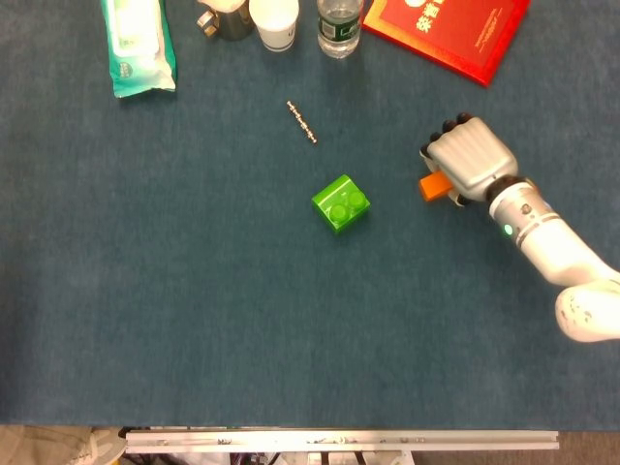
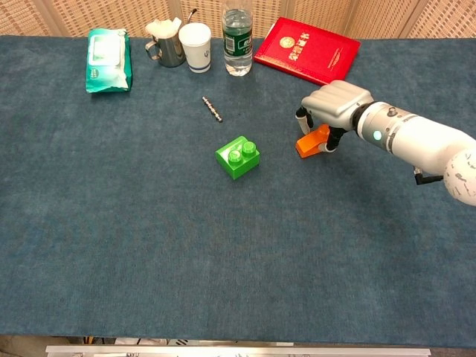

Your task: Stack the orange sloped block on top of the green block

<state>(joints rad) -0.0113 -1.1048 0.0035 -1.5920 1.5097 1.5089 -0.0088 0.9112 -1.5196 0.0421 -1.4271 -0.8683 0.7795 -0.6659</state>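
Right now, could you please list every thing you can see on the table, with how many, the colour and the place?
green block: one, green, middle of the table, studs up.
orange sloped block: one, orange, right of the green block, under the right hand.
metal rod: one, silver, behind the green block.
wipes pack: one, green and white, far left.
metal cup: one, silver, far edge.
paper cup: one, white, beside the metal cup.
water bottle: one, clear, far edge.
red book: one, red, far right.
table: one, dark blue cover.
right hand: one, grey, fingers down around the orange sloped block.
left hand: not in view.
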